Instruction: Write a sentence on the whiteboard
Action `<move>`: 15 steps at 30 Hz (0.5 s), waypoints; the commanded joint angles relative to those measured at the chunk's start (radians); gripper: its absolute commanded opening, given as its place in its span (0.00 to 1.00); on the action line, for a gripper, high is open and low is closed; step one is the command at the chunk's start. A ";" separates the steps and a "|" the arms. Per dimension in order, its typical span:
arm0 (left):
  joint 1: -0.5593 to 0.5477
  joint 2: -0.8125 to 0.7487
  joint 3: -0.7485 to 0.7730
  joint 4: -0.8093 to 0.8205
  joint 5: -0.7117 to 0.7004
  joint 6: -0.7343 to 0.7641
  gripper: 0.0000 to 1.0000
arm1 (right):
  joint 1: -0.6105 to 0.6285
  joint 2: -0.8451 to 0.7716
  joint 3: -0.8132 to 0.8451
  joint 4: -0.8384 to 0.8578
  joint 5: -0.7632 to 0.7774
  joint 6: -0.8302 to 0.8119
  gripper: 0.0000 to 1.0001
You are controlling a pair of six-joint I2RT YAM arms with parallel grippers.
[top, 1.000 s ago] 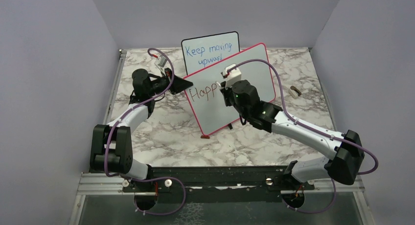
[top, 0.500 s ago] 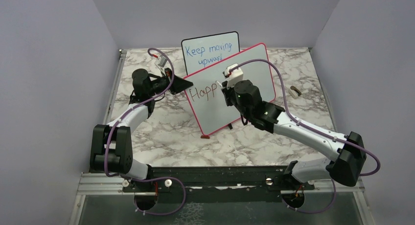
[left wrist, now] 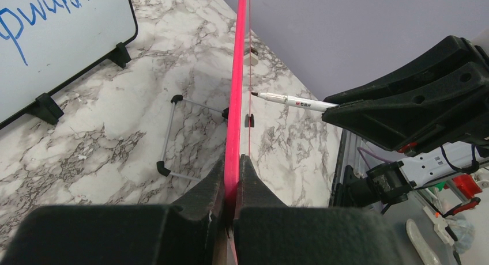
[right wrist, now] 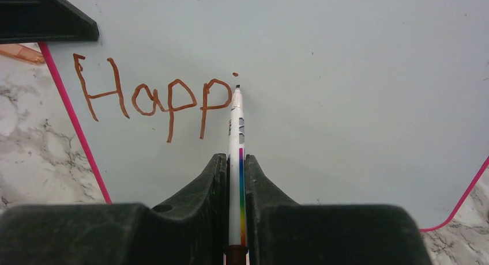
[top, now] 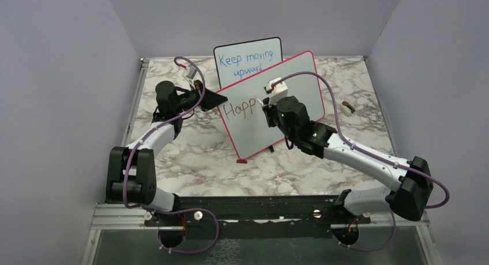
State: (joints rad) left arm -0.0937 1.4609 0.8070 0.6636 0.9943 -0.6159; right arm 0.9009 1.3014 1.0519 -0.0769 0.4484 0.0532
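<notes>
Up top, a small black-framed board (top: pixel 248 60) with blue writing stands behind the whiteboard (top: pixel 300 83), and the whiteboard hides its lower right corner. A little brown thing (top: pixel 347 108) lies far off to the right on the marble table (top: pixel 202 155). The whiteboard stands in the middle of the table. It is white with a pink-red frame. Its long side runs from near left to far right, and its face looks toward the arms. The sentence (top: pixel 239 109) sits near the left end and reads "Happ" in brown-red. The left gripper (top: pixel 214 99) is at the board's upper left corner. The right gripper (top: pixel 269 110) is in front of the board and hides part of it, just right of the letters.

Next, the left wrist camera sees the whiteboard from its thin edge, a pink line going straight away. The left gripper's two fingers are pressed tight on that edge. A thin wire stand (left wrist: pixel 173 132) lies on the table to the left of the edge. On the right, a marker (left wrist: pixel 291 99) pokes out sideways, its tip right at the board.

Last, the right wrist camera shows the right gripper squeezed tight on the marker, which points straight up. Its tip touches the board beside the last "p", under a small dot. The letters run left to right along the board's long side.
</notes>
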 commanded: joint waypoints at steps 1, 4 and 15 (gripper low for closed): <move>-0.005 0.027 0.003 -0.047 0.009 0.055 0.00 | -0.007 0.011 -0.013 0.020 0.000 0.013 0.01; -0.005 0.027 0.003 -0.047 0.010 0.054 0.00 | -0.007 0.019 -0.008 0.029 0.000 0.012 0.01; -0.005 0.027 0.004 -0.048 0.010 0.056 0.00 | -0.007 0.032 -0.010 0.068 0.022 0.002 0.01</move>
State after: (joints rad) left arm -0.0937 1.4609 0.8074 0.6617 0.9947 -0.6159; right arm 0.9009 1.3220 1.0458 -0.0639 0.4511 0.0540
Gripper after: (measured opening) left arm 0.038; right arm 0.173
